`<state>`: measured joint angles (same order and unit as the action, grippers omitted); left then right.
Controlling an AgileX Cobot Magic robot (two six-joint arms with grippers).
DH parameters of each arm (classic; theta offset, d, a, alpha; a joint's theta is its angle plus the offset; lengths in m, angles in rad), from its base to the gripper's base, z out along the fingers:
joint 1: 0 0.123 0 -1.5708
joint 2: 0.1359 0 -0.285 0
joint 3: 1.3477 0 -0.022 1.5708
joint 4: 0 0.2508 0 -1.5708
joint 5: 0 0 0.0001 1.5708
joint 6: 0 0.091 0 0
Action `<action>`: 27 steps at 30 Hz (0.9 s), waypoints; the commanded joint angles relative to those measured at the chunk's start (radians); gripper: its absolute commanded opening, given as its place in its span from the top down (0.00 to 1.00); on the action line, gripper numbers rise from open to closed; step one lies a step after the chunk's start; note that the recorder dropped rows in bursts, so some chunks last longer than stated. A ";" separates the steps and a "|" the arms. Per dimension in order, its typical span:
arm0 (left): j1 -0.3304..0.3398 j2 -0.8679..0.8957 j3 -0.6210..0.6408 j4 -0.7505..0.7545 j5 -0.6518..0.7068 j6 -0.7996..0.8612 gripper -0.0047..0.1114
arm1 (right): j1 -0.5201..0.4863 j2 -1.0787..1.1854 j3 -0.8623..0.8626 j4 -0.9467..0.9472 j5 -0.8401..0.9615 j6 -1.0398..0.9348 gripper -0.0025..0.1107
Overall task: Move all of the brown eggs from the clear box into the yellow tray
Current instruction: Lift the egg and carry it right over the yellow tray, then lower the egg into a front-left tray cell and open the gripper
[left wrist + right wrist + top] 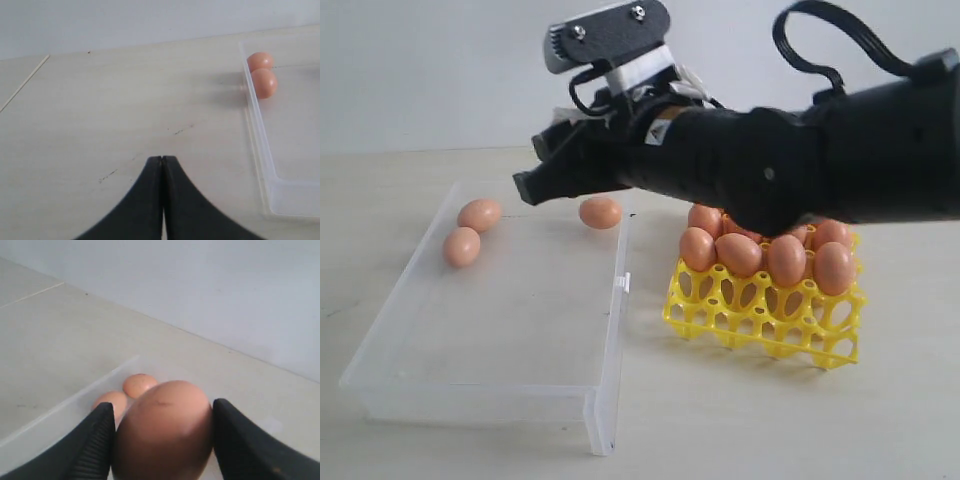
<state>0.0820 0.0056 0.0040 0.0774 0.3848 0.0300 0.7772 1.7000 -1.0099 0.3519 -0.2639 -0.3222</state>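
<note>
My right gripper point(528, 185) reaches across from the right over the far right corner of the clear box point(608, 350). It is shut on a brown egg point(162, 430) that fills the gap between both fingers; another egg, loose in the box, shows under the dark gripper. Two more brown eggs point(480, 214) point(462, 246) lie side by side at the box's far left end, also seen past the held egg point(140, 384). The yellow tray point(760, 310) right of the box holds several eggs point(760, 255). My left gripper point(162, 157) is shut and empty over bare table.
The right arm's black forearm point(840, 160) spans above the tray and hides its far rows. In the left wrist view the box's left wall point(260, 145) runs beside the two eggs point(265, 82). A small latch tab point(623, 283) sticks out of the box's right wall.
</note>
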 commanded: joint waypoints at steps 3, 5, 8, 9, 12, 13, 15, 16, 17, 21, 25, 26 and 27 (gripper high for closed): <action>-0.006 -0.006 -0.004 -0.002 -0.006 0.000 0.96 | -0.022 -0.050 0.220 0.125 -0.207 -0.103 0.98; -0.006 -0.006 -0.004 -0.002 -0.006 0.000 0.96 | -0.035 -0.052 0.285 0.127 -0.267 -0.093 0.98; -0.006 -0.006 -0.004 -0.002 -0.006 0.000 0.96 | -0.065 -0.042 0.356 0.127 -0.352 -0.048 0.98; -0.006 -0.006 -0.004 -0.002 -0.006 0.000 0.96 | -0.074 -0.036 0.370 0.127 -0.370 -0.024 0.98; -0.006 -0.006 -0.004 -0.002 -0.006 0.000 0.96 | -0.098 -0.021 0.413 0.110 -0.417 0.031 0.98; -0.006 -0.006 -0.004 -0.002 -0.006 0.000 0.96 | -0.099 -0.016 0.424 0.100 -0.437 0.042 0.98; -0.006 -0.006 -0.004 -0.002 -0.006 0.000 0.96 | -0.099 -0.007 0.440 0.065 -0.482 0.065 0.98; -0.006 -0.006 -0.004 -0.002 -0.006 0.000 0.96 | -0.099 0.005 0.447 0.039 -0.513 0.081 0.98; -0.006 -0.006 -0.004 -0.002 -0.006 0.000 0.96 | -0.099 0.016 0.451 0.016 -0.537 0.107 0.98; -0.006 -0.006 -0.004 -0.002 -0.006 0.000 0.96 | -0.099 0.072 0.454 -0.041 -0.569 0.181 0.98; -0.006 -0.006 -0.004 -0.002 -0.006 0.000 0.96 | -0.099 0.125 0.454 -0.066 -0.655 0.195 0.98; -0.006 -0.006 -0.004 -0.002 -0.006 0.000 0.96 | -0.099 0.136 0.454 -0.061 -0.669 0.195 0.98; -0.006 -0.006 -0.004 -0.002 -0.006 0.000 0.96 | -0.099 0.144 0.454 -0.052 -0.669 0.195 0.98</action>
<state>0.0820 0.0056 0.0040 0.0774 0.3848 0.0300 0.6832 1.8241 -0.5596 0.3041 -0.8749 -0.1380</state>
